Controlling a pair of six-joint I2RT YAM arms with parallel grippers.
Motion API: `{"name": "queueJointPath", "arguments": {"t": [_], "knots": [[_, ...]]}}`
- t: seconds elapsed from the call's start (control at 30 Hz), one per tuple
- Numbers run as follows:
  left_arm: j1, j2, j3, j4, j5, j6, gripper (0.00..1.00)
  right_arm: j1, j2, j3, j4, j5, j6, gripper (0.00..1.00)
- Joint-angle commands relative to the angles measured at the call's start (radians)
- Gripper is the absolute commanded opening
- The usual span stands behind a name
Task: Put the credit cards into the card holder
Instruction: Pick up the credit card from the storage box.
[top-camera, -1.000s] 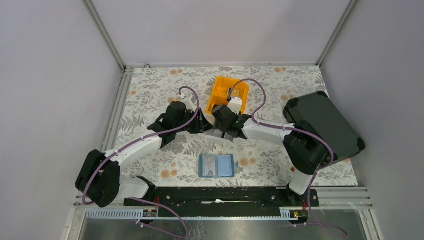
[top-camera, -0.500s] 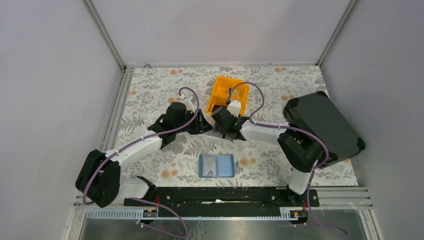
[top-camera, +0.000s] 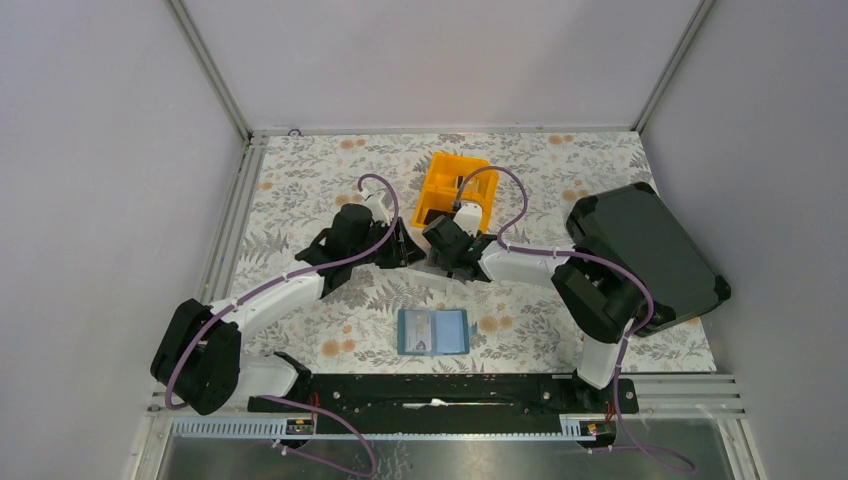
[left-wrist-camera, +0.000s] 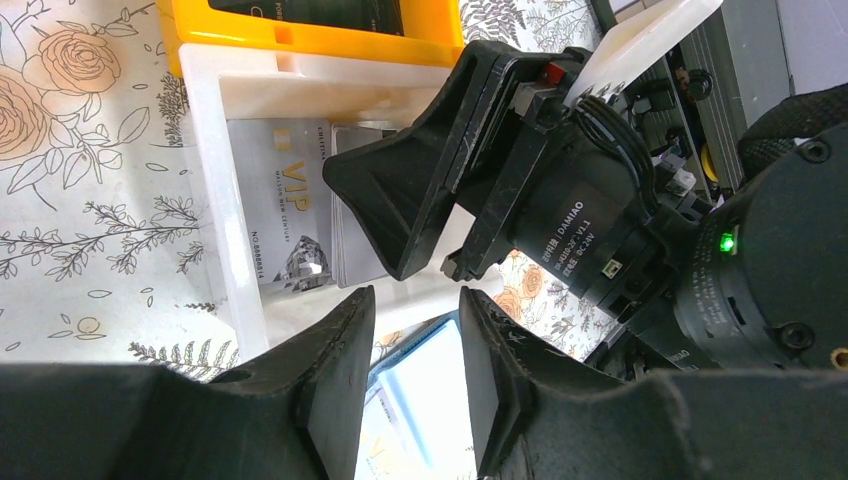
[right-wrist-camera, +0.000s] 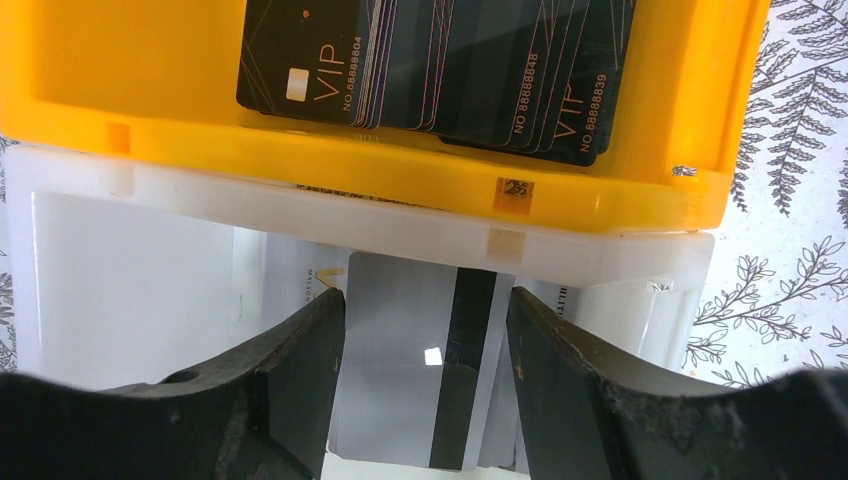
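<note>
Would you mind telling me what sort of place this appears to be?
Probably a lab test cell for robots: plain grey walls enclose a floral-covered table, with aluminium rails along its edges.

Both arms are reaching forward, meeting mid-table; left gripper (left-wrist-camera: 415, 375) and right gripper (right-wrist-camera: 425, 385) are both hanging partly open, empty.

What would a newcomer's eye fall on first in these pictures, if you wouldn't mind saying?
Probably the bright orange bin at mid-table, holding a fan of dark VIP cards, with both arms converging just in front of it. The right gripper hangs with open jaws over a pale card with a dark stripe in the white bin beside it. Nearer the bases, the teal card holder lies open on the floral table.
</note>
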Motion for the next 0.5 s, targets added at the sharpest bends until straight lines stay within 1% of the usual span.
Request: {"name": "queueJointPath", "arguments": {"t": [0.0, 0.47], "knots": [[-0.004, -0.012, -0.008, 0.062, 0.013, -0.004, 0.39, 0.004, 0.008, 0.007, 0.019, 0.041, -0.001, 0.64], [-0.004, -0.026, -0.018, 0.059, 0.004, -0.005, 0.39, 0.004, 0.013, 0.008, 0.02, 0.039, -0.007, 0.66]]}}
